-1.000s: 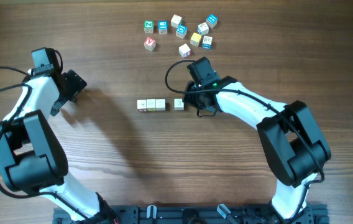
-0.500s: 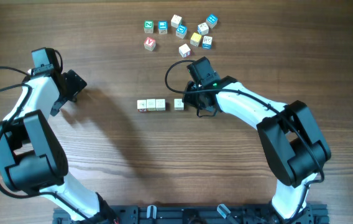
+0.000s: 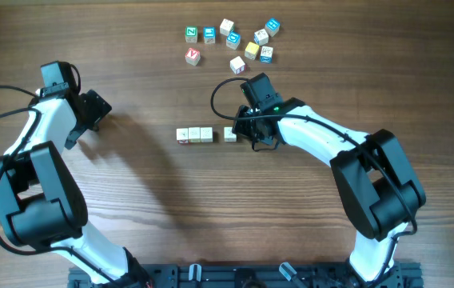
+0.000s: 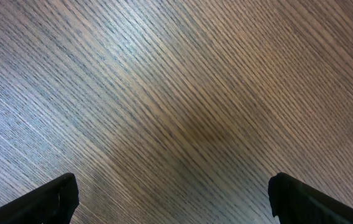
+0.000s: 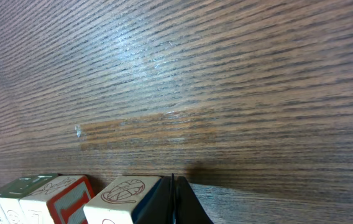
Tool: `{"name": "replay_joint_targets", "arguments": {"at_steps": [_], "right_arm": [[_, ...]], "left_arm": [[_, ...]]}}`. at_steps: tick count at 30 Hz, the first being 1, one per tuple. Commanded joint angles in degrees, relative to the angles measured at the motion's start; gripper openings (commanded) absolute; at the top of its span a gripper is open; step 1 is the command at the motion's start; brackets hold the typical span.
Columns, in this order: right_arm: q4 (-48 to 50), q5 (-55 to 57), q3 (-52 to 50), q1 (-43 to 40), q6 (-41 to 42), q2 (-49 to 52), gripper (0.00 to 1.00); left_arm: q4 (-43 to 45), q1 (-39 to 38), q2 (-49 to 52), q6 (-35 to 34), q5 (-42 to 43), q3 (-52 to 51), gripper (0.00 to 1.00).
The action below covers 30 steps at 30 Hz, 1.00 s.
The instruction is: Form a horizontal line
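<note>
A row of three cream-white cubes (image 3: 194,135) lies at the table's middle. A fourth cream cube (image 3: 230,134) sits a small gap to its right. My right gripper (image 3: 244,132) is shut and empty, its closed fingers touching that cube's right side. In the right wrist view the shut fingers (image 5: 173,202) press against the cube with a drawn ball (image 5: 123,196), and the row's cubes (image 5: 46,196) lie just left of it. My left gripper (image 3: 91,108) is open and empty at the far left; its view shows only bare wood between the fingertips (image 4: 173,199).
Several loose cubes with blue, green, red and yellow faces (image 3: 235,40) are scattered at the back of the table, behind the right arm. The right arm's cable (image 3: 223,92) loops above the single cube.
The right gripper has edged very slightly left against the single cube. The left arm has not moved.
</note>
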Motion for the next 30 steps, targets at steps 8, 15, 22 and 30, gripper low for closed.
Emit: {"name": "replay_joint_targets", "arguments": {"at_steps": [8, 15, 22, 30], "right_arm": [[0.7, 3.1, -0.1, 0.1, 0.3, 0.7, 0.05], [1.6, 4.0, -0.1, 0.1, 0.3, 0.7, 0.06], [1.8, 3.7, -0.1, 0.1, 0.3, 0.7, 0.08], [1.7, 2.4, -0.1, 0.1, 0.2, 0.7, 0.08]], "left_arm": [[0.0, 0.0, 0.4, -0.5, 0.1, -0.2, 1.00], [0.0, 0.0, 0.4, -0.5, 0.1, -0.2, 1.00], [0.0, 0.0, 0.4, -0.5, 0.1, -0.2, 1.00], [0.0, 0.0, 0.4, -0.5, 0.1, -0.2, 1.00]]}}
